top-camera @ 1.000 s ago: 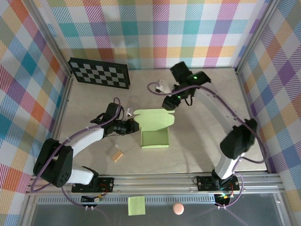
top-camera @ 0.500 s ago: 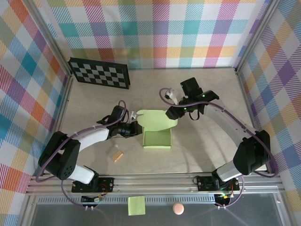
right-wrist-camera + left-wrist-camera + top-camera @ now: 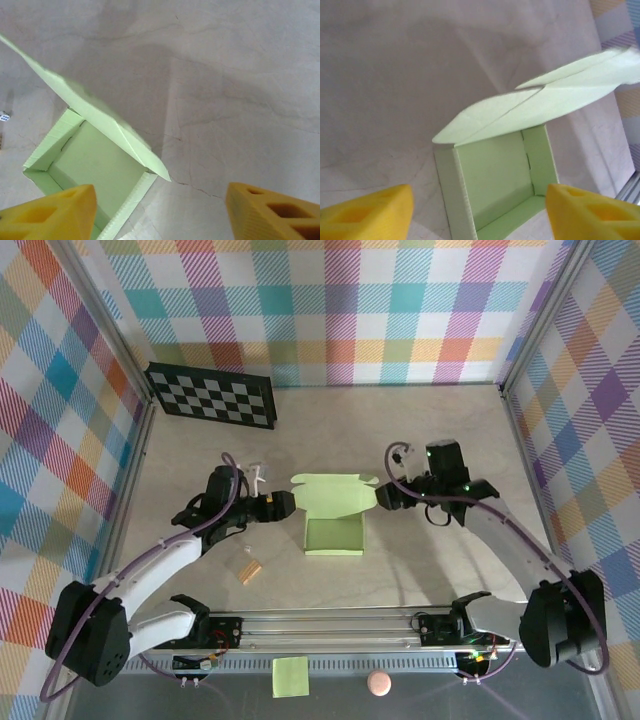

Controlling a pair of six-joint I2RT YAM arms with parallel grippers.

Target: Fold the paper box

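The pale green paper box (image 3: 333, 537) stands in the middle of the table as an open tray, with its lid flap (image 3: 335, 494) raised and leaning over the far side. My left gripper (image 3: 284, 503) is just left of the lid, open and apart from the card. In the left wrist view the tray's inside (image 3: 495, 172) lies between the open left gripper (image 3: 480, 215). My right gripper (image 3: 384, 498) is open at the lid's right end. In the right wrist view the lid's pointed corner (image 3: 150, 165) sits ahead of the open right gripper (image 3: 160, 215), untouched.
A checkerboard (image 3: 211, 394) leans at the back left. A tiny tan block (image 3: 249, 569) lies left of the box near the front. Beyond the metal rail (image 3: 330, 625) sit a yellow-green sticky note (image 3: 290, 677) and a pink ball (image 3: 378, 682). Plaid walls enclose the table.
My left gripper has opened and drawn back to the left of the box. My right gripper swung from behind the box to the lid's right end and opened wider.
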